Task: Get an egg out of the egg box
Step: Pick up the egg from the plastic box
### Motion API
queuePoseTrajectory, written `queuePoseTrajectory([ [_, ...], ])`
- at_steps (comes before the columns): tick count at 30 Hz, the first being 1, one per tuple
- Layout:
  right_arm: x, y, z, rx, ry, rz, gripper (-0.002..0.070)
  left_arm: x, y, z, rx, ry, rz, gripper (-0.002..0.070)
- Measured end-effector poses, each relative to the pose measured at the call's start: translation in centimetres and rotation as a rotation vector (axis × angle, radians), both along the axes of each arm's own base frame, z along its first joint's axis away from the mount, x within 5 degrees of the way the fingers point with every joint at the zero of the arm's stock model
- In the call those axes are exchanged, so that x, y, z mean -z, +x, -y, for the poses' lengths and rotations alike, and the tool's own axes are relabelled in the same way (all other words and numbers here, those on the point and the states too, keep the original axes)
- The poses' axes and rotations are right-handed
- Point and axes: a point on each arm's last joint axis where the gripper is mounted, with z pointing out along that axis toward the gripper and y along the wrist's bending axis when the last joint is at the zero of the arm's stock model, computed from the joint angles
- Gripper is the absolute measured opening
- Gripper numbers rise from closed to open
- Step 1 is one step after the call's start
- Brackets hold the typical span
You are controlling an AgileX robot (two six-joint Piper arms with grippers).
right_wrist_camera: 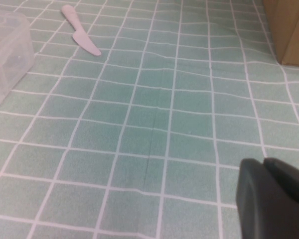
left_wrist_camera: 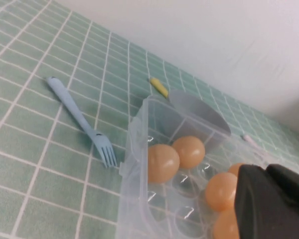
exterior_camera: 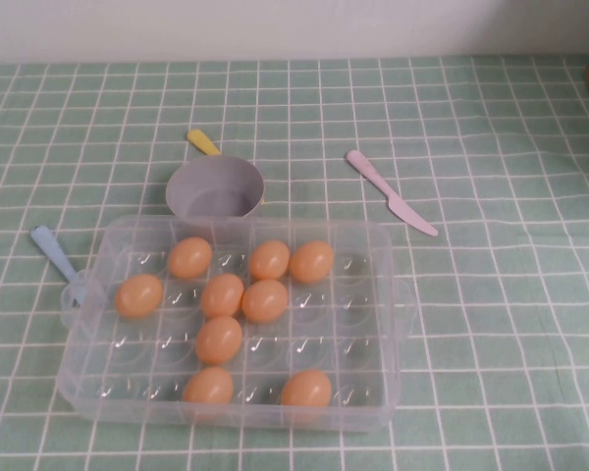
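Observation:
The egg box (exterior_camera: 358,324), a clear plastic tray with round dimples, lies at the middle of the table and holds several orange-tan eggs (exterior_camera: 265,300). In the left wrist view the box's near corner (left_wrist_camera: 134,149) and some eggs (left_wrist_camera: 163,163) show. My left gripper (left_wrist_camera: 265,168) is shut and empty, hovering near the box's left front corner, apart from the eggs. My right gripper (right_wrist_camera: 264,162) is shut and empty over bare tablecloth to the right of the box, whose corner (right_wrist_camera: 10,50) shows there. Only a bit of my left gripper shows in the high view.
A grey cup with a yellow utensil lying behind it stands just behind the box. A blue fork (exterior_camera: 57,260) lies at the box's left. A pink knife (exterior_camera: 391,192) lies at the back right. A brown box (right_wrist_camera: 289,30) stands at the far right edge.

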Motion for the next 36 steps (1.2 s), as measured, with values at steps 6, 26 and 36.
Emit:
queuePoseTrajectory([
  [6,0.0,0.0,0.0,0.0,0.0,0.0,-0.0017,-0.4,0.1,-0.2,-0.028,-0.048,0.039,-0.0004],
  [26,0.0,0.0,0.0,0.0,0.0,0.0,-0.0017,-9.1,6.5,2.7,0.416,0.33,-0.495,-0.0004],
  [36,0.0,0.0,0.0,0.0,0.0,0.0,-0.0017,-11.1,13.4,3.2,0.556,0.488,-0.663,-0.0004],
])
